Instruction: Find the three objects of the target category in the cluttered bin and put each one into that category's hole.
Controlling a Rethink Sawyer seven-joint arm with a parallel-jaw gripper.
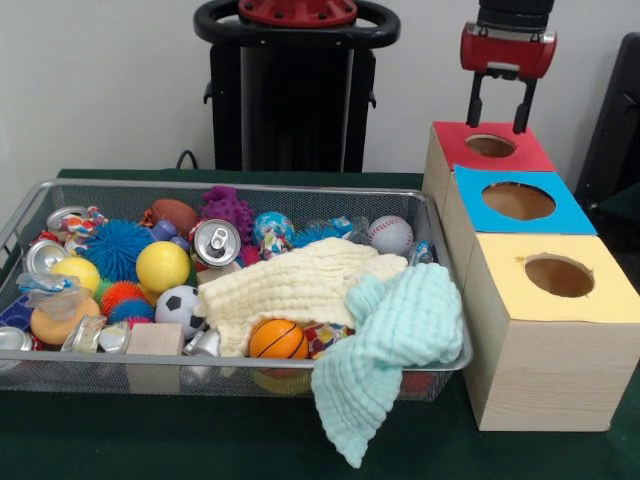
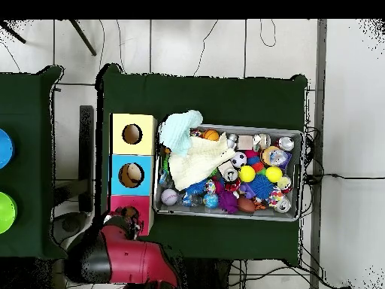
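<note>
The tabletop [image 1: 60, 440] is dark green. On it, the silver wire-mesh bin [image 1: 250, 188] holds a cream cloth [image 1: 290, 285], a pale mint cloth [image 1: 395, 345], an orange basketball with black lines [image 1: 277, 339], a black-and-white soccer ball [image 1: 178, 306], a plain yellow ball [image 1: 162, 266], a blue spiky ball [image 1: 116, 249], a purple spiky toy [image 1: 228, 209] and a white baseball with red stitching [image 1: 390, 235]. The pale wooden boxes carry red [image 1: 455, 150], blue [image 1: 480, 215] and yellow [image 1: 600, 290] tops. The end effector [image 1: 497, 122] is black under a red housing.
</note>
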